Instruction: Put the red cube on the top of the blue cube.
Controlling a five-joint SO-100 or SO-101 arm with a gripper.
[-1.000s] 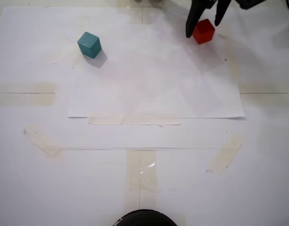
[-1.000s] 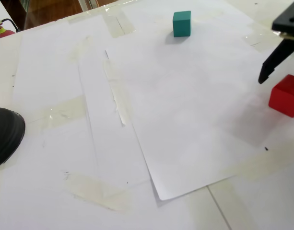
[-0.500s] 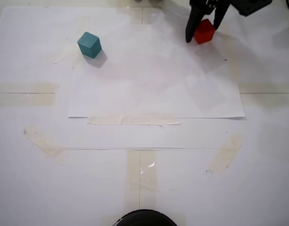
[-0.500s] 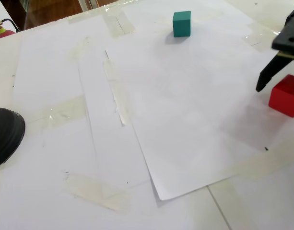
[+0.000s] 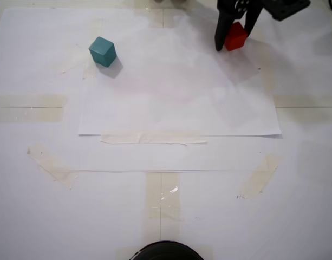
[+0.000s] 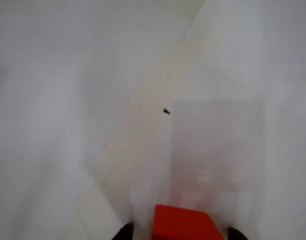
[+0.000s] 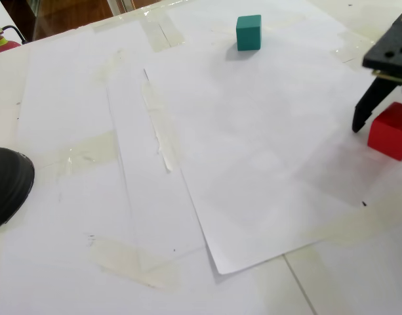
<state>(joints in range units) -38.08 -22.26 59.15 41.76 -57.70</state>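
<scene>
1. The red cube sits on the white paper sheet at the far right of the worktop, near the top edge of a fixed view.
2. The gripper is lowered around it, its dark fingers spread wide, one on each side of the cube. Whether they touch the cube cannot be told; it rests on the paper.
3. In the wrist view the cube lies at the bottom edge between the two fingertips, with narrow gaps on both sides.
4. The red cube stands flat, turned so one corner faces the camera in a fixed view. It has no long axis.
5. The blue cube stands on the paper well apart to the left, also turned corner-on, with nothing on top of it.
6. The paper between the two cubes is bare; taped strips hold the sheets down along their edges.
</scene>
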